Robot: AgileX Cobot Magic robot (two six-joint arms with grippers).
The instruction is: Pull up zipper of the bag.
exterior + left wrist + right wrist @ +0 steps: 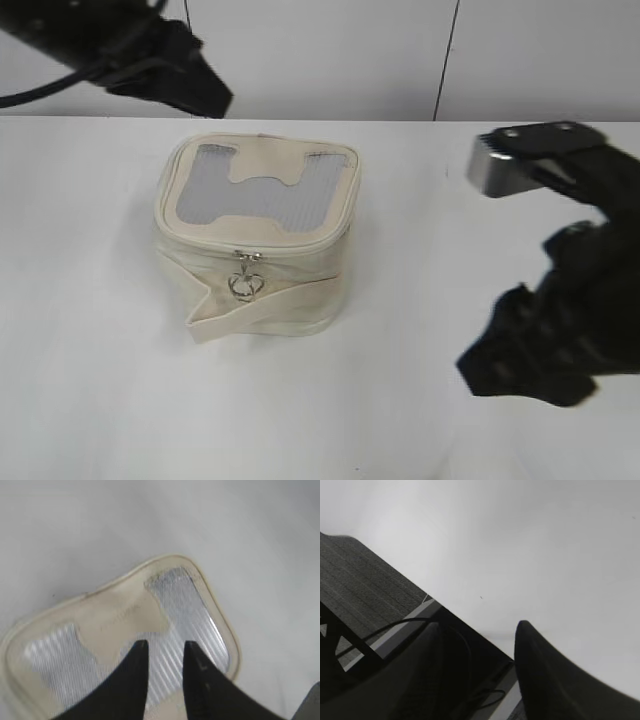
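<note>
A cream fabric bag (pixel 300 255) with silver ribbed panels on its top stands on the white table (pixel 90 380). Its zipper runs round under the lid. The metal ring pull (pixel 246 283) hangs at the middle of the front face. My left gripper (pixel 212 98) hovers above and behind the bag's back left corner. In the left wrist view it (pixel 165 645) is open and empty over the bag's top (pixel 120 615). My right gripper (pixel 490 335) is open and empty at the front right, well away from the bag. The right wrist view shows it (pixel 480 625) over the table edge.
A loose cream strap (pixel 215 310) sticks out from the bag's lower front left. The table's front edge and dark floor (pixel 365 590) with cables show in the right wrist view. A white wall (pixel 330 50) stands behind the table.
</note>
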